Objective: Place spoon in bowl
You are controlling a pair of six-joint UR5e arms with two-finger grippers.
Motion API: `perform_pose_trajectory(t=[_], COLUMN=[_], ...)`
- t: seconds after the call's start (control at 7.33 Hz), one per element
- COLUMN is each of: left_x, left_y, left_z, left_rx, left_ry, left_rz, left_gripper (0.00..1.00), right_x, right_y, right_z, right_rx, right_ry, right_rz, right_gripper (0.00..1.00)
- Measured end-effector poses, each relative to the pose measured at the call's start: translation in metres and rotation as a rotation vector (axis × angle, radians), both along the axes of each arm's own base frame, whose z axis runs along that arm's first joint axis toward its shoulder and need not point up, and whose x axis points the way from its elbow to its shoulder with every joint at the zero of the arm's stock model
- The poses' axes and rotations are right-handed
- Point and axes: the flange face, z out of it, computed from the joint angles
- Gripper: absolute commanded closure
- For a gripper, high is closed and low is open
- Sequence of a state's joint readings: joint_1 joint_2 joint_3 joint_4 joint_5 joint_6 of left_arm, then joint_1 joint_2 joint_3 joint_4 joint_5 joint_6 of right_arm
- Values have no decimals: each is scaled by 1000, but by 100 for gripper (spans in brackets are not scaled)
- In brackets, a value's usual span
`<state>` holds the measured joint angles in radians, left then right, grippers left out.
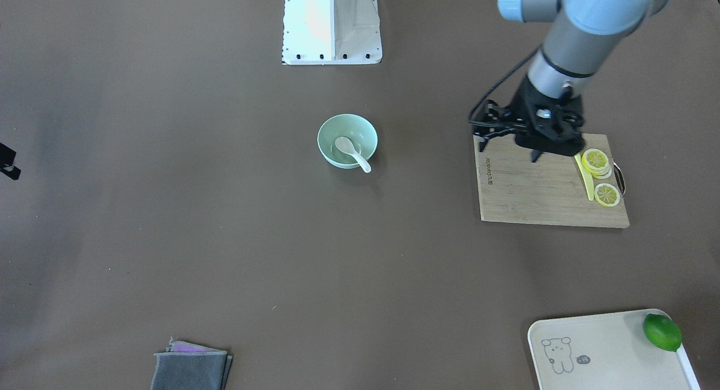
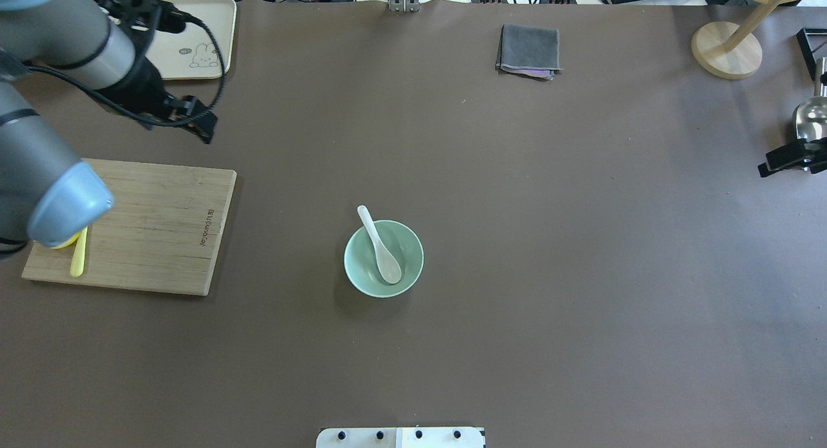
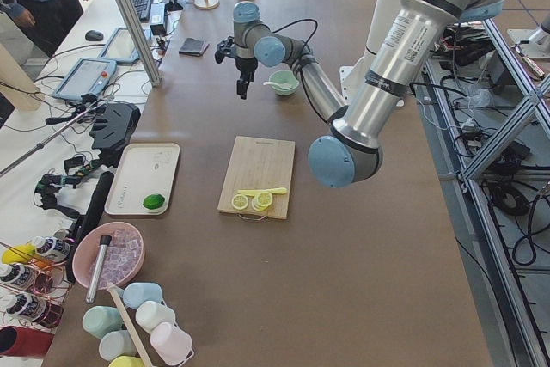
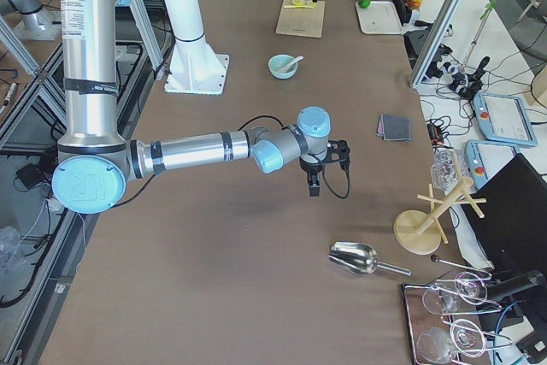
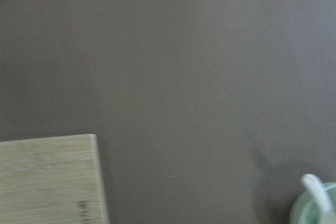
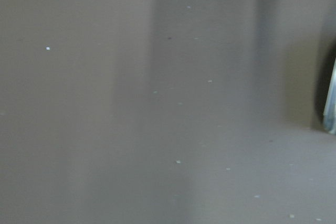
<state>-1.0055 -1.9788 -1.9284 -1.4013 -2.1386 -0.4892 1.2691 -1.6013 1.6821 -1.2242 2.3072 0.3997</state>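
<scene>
The white spoon (image 1: 351, 152) lies in the mint-green bowl (image 1: 365, 132) at the table's middle, scoop on the bottom, handle resting over the rim. Both also show in the overhead view, spoon (image 2: 381, 251) and bowl (image 2: 410, 241). My left gripper (image 1: 535, 155) hangs near a corner of the wooden cutting board (image 1: 534, 193), well away from the bowl, and looks wide open and empty. It also shows in the overhead view (image 2: 207, 136). My right gripper (image 2: 765, 171) is only partly seen at the table's far right edge; it is wide open.
A yellow knife (image 1: 585, 179) and lemon slices (image 1: 596, 162) lie on the board. A tray (image 1: 607, 350) holds a lime (image 1: 662, 332). A folded grey cloth (image 1: 191, 367), a metal scoop (image 2: 807, 118) and a wooden stand (image 2: 727, 50) sit near the edges.
</scene>
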Motion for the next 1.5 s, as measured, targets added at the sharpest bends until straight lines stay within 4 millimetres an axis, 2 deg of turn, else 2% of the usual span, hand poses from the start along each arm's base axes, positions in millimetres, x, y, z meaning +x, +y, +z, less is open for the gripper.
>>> perform_pose_trajectory(t=[0.14, 0.27, 0.41, 0.55, 0.68, 0.82, 1.23, 1.5], left_x=[-67, -131, -182, -214, -230, -238, -242, -242], left_y=[-9, -4, 14, 35, 52, 61, 66, 66], left_z=[49, 95, 136, 168, 191, 204, 220, 226], left_rx=[29, 40, 52, 70, 82, 90, 83, 73], left_ry=[-32, -27, -15, -10, -9, -7, -8, -8], left_rz=[50, 83, 93, 94, 92, 88, 83, 83], left_gripper=[2, 2, 2, 2, 2, 2, 2, 2], right_x=[33, 58, 79, 95, 104, 109, 116, 119], right_y=[-2, 0, 5, 11, 16, 20, 31, 31], right_z=[29, 53, 75, 94, 107, 114, 117, 115], right_rx=[24, 43, 56, 65, 69, 70, 73, 76], right_ry=[8, 16, 21, 23, 22, 16, -10, -15], right_rz=[-21, -39, -56, -71, -82, -87, -82, -74], right_gripper=[0, 0, 0, 0, 0, 0, 0, 0])
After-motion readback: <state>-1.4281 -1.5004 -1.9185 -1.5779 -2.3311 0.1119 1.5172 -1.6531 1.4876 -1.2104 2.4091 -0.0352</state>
